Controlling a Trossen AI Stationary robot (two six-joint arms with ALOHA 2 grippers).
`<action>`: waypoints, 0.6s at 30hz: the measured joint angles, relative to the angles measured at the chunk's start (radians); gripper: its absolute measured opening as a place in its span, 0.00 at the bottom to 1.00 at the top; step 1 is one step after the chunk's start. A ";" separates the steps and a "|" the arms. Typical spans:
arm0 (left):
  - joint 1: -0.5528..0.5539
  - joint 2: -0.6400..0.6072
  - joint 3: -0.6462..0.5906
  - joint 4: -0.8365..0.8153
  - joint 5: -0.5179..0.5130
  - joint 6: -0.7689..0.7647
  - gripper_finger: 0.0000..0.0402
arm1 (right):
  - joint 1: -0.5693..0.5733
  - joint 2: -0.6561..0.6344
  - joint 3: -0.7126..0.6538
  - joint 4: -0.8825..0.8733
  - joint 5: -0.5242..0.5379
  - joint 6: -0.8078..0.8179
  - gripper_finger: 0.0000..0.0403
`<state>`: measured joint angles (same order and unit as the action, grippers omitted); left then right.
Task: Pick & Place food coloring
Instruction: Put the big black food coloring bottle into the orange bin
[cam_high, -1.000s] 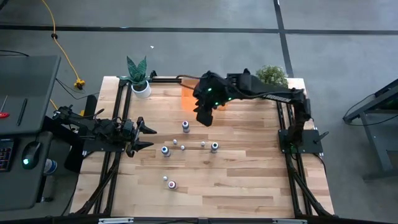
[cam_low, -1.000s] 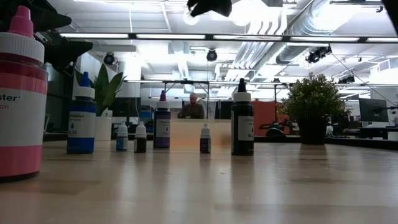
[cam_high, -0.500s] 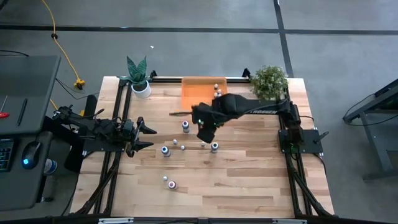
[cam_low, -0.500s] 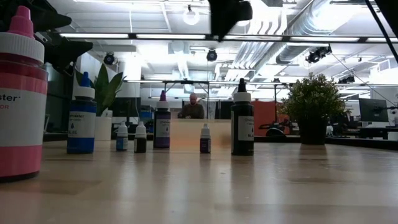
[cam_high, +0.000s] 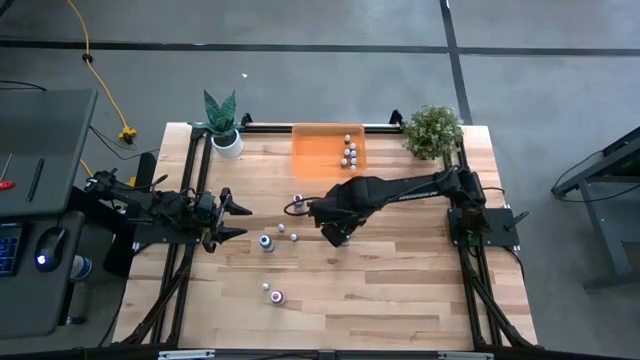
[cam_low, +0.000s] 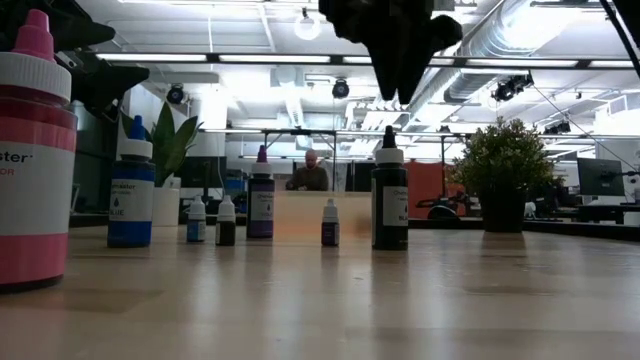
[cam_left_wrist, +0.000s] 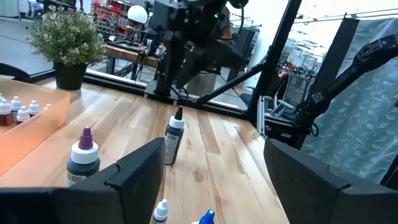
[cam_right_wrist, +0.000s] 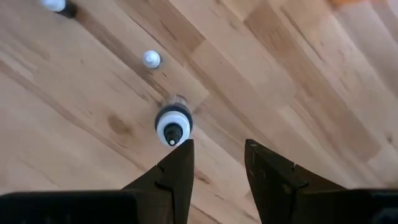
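Right gripper (cam_right_wrist: 216, 163) poised directly above the black bottle (cam_right_wrist: 173, 126), fingers apart and empty (bottle upright on the table (cam_high: 400, 290), near-side of the orange tray (cam_high: 312, 158)). Several small droppers (cam_high: 349, 152) already inside that tray. Left gripper (cam_high: 236, 220) parked left of the tray, fingers spread.

Food coloring bottles (cam_low: 389, 201) upright, scattered mid-table; several small ones (cam_high: 349, 153) in the orange tray (cam_high: 312, 158).
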<state>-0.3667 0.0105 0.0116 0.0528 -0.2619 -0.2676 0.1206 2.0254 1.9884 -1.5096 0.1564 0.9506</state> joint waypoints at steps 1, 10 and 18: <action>0.000 0.000 0.000 0.000 0.000 0.000 0.68 | -0.002 0.000 -0.011 0.008 -0.005 0.018 0.33; 0.000 0.000 0.000 0.000 0.000 0.000 0.68 | -0.003 0.000 -0.056 0.102 -0.029 0.099 0.33; 0.000 0.000 0.000 0.000 0.000 0.000 0.68 | 0.003 0.000 -0.056 0.102 -0.012 0.081 0.46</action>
<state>-0.3668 0.0105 0.0116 0.0528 -0.2619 -0.2676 0.1238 2.0251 1.9324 -1.4081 0.1441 1.0317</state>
